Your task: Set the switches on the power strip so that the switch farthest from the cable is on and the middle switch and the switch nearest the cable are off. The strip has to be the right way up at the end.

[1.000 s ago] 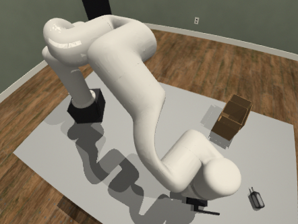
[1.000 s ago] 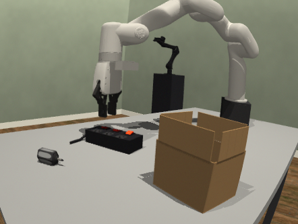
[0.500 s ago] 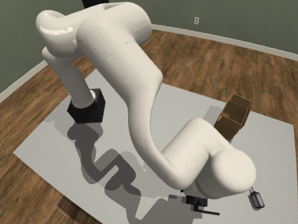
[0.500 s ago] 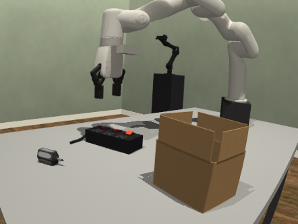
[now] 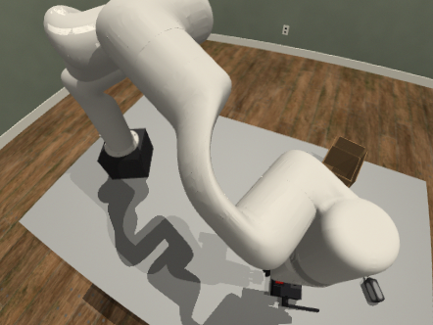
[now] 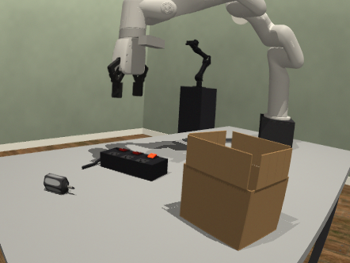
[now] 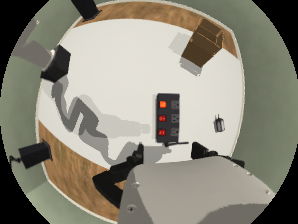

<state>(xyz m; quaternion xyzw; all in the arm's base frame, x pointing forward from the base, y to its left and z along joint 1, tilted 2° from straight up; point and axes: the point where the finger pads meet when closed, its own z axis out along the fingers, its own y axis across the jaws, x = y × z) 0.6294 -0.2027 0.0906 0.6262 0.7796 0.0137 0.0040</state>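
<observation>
From the top view, the white six-joint robot arm (image 5: 196,147) sweeps from its black base block (image 5: 128,159) across the grey table top (image 5: 73,215), hiding most of the black power strip (image 5: 286,291) at the near edge. A small dark grey plug adapter (image 5: 373,290) lies to the right of the strip, and an open brown cardboard box (image 5: 348,159) stands farther back.

In the exterior view, the black two-finger gripper (image 6: 127,88) hangs well above the table with its fingers spread wide and nothing between them. The power strip (image 6: 135,162) lies right way up below it, its cable leaving at the left. The rightmost red switch (image 6: 151,156) looks brighter than the other two. The box (image 6: 233,190) stands at the near right, the adapter (image 6: 56,184) at the near left.

The wrist view looks down on the strip (image 7: 168,117), well apart from the box (image 7: 202,43).
</observation>
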